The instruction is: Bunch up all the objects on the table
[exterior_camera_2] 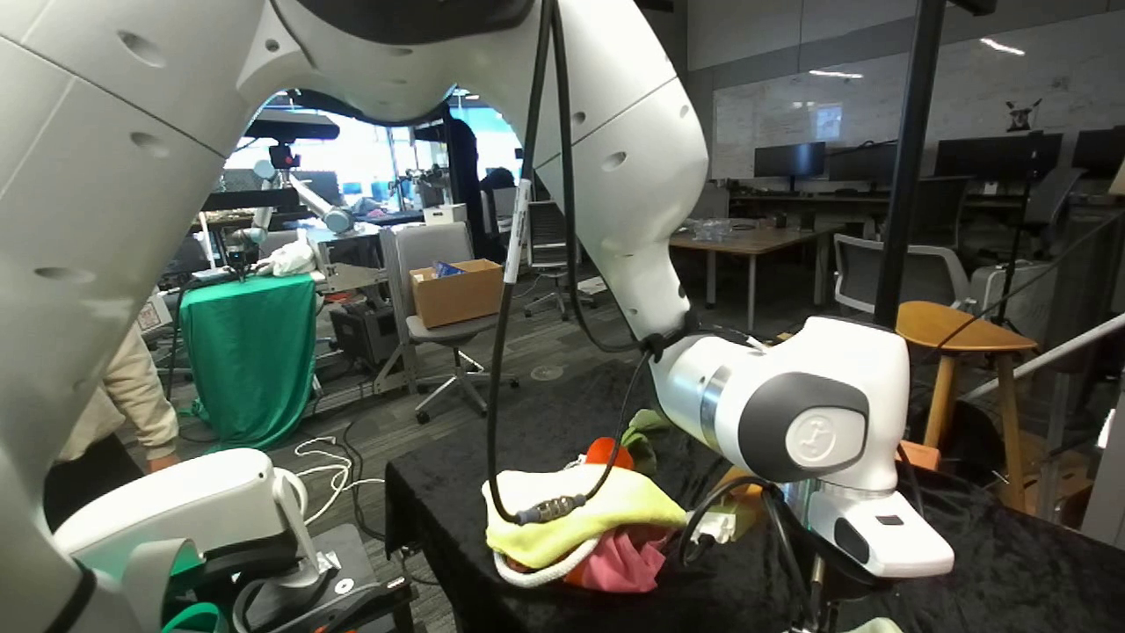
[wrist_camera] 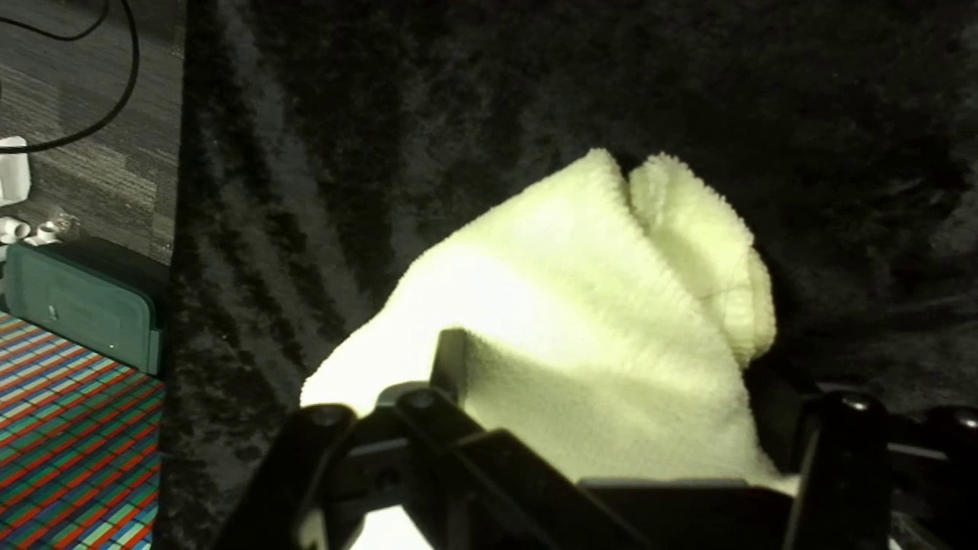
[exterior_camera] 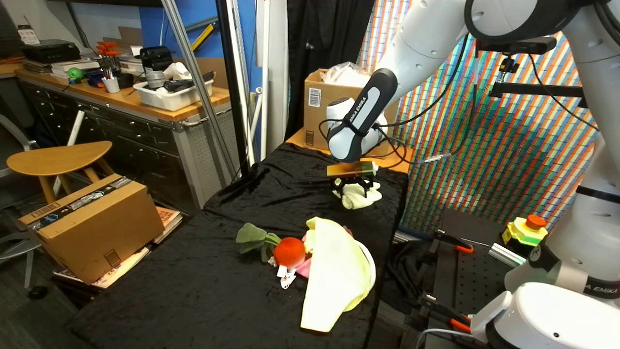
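Observation:
A crumpled pale yellow cloth (exterior_camera: 362,199) lies alone at the far end of the black-covered table. It fills the middle of the wrist view (wrist_camera: 581,305). My gripper (exterior_camera: 353,190) is low over this cloth with its fingers wide apart, and cloth shows between them in the wrist view (wrist_camera: 626,397). Whether the fingertips touch the cloth cannot be told. Nearer the table's middle is a cluster: a larger yellow cloth (exterior_camera: 334,271) draped over a white-rimmed container (exterior_camera: 371,264), a pink cloth (exterior_camera_2: 624,563), a red ball (exterior_camera: 289,252) and a green leafy thing (exterior_camera: 252,237).
The black tablecloth (exterior_camera: 218,286) has wrinkles. A cardboard box (exterior_camera: 319,104) stands behind the arm beyond the table's far end. Another cardboard box (exterior_camera: 97,228) is beside the table. The table's edge runs near the small cloth. A cable hangs from the arm.

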